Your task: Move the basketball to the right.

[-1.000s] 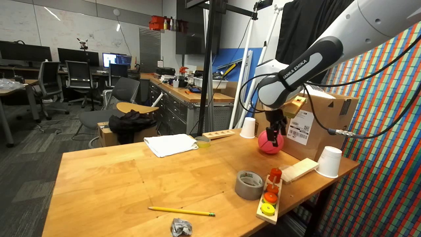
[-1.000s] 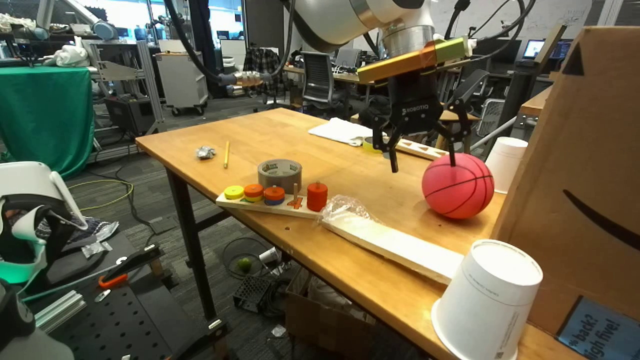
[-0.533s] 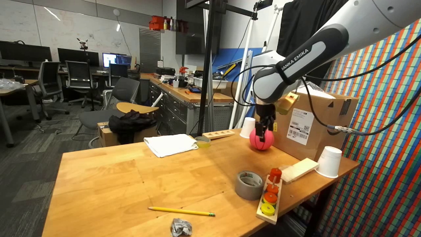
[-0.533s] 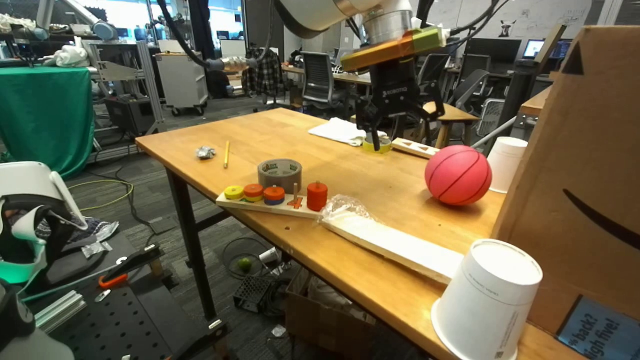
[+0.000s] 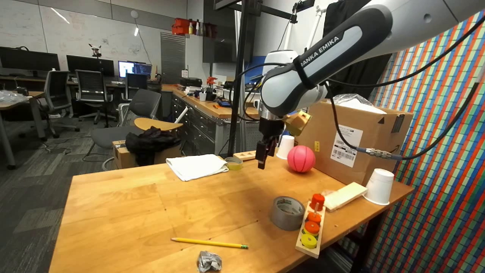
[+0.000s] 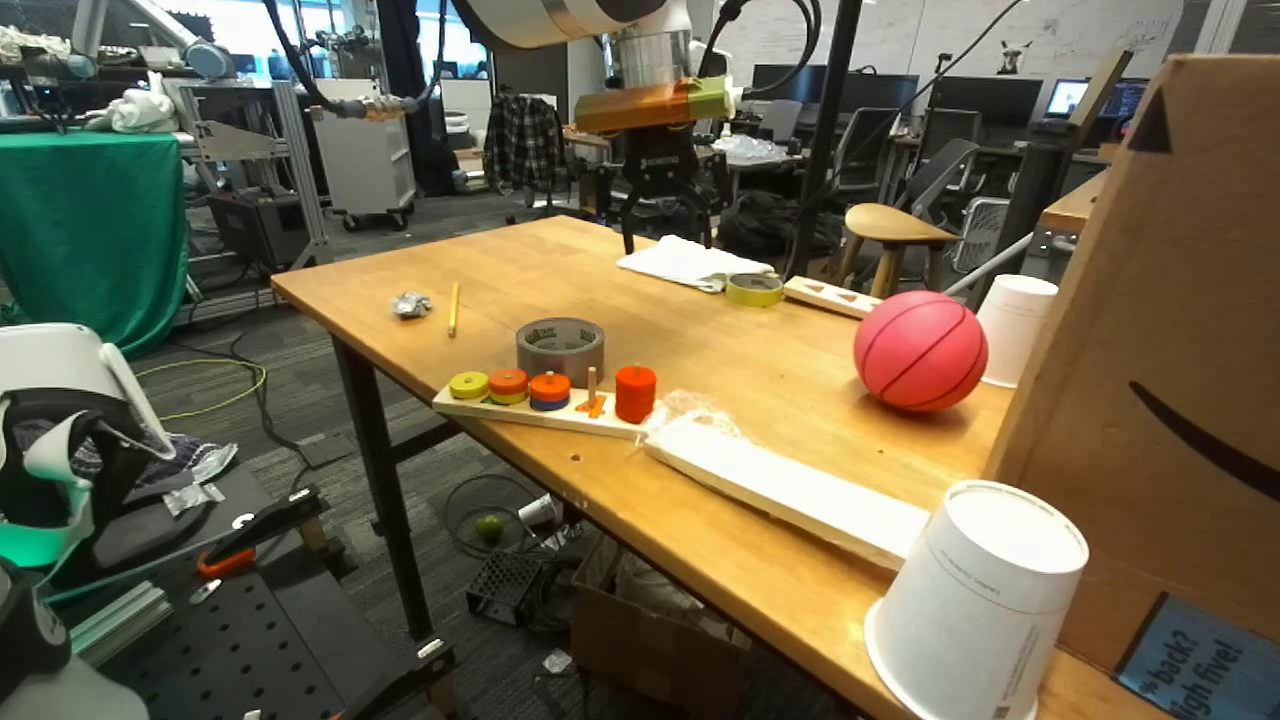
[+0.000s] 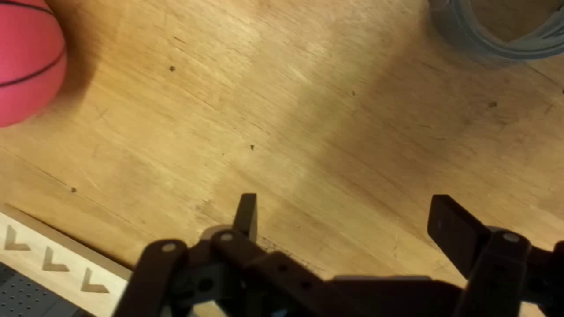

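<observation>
A pinkish-red basketball [image 6: 920, 350] rests on a wooden table [image 6: 700, 350], near a cardboard box [image 6: 1150, 330] and just beside an upturned paper cup [image 6: 1018, 325]; whether ball and cup touch cannot be told. Thin dark seams curve over its matte surface, which suggests rubber: probably light, hollow, slightly springy and hard to damage. Grip should be good, but the round shape makes rolling the likelier trouble, so the soundest hold looks to be across the widest girth, from above, one finger on each side. The gripper [image 7: 343, 202] hangs well apart from it, dark, blocky fingers [image 7: 456, 233] spread wide in the wrist view with only wood grain showing between them and nothing held. Farther out, a grey tape roll [image 6: 560, 355], smooth and hollow, sits just beside a pegged wooden toy [image 6: 549, 395] with stacks of painted discs [image 6: 635, 395]. Nearby lies a pale, flat plank [image 6: 790, 490] with clear, crinkled plastic [image 6: 690, 415] at one end, while a notched wooden strip [image 7: 72, 277] and a soft-looking white cloth [image 6: 690, 262] lie toward the table's far edge in an exterior view.
</observation>
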Robot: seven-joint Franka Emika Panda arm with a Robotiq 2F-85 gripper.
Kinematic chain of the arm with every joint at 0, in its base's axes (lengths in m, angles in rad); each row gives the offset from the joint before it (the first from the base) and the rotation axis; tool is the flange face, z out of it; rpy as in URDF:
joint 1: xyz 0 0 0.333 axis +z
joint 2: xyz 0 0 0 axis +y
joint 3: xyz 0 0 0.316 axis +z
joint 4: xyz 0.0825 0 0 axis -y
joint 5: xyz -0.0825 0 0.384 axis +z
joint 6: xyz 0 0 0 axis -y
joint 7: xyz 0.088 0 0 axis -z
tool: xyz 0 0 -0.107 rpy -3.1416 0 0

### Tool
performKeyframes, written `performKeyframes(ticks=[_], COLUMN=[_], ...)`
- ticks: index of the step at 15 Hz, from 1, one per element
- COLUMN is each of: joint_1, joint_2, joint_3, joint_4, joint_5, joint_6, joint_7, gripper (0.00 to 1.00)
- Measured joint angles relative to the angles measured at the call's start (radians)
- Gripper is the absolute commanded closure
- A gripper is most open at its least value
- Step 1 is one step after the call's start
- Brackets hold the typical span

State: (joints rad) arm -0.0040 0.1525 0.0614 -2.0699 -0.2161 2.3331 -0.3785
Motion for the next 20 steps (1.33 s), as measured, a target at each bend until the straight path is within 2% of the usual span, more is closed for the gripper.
performKeyframes(ticks=[8, 15, 20], joint_1=[-0.005, -0.077, -0.158], joint_2=[0.121, 0.142, 0.119], joint_3=[-0.011, -0.053, -0.052], joint_4=[0.007, 0.008, 0.014], joint_5=[0.004, 0.014, 0.175], joint_6=[0.000, -0.001, -0.018], joint_7=[-0.013, -0.065, -0.252], gripper=[0.00, 0.00, 0.00])
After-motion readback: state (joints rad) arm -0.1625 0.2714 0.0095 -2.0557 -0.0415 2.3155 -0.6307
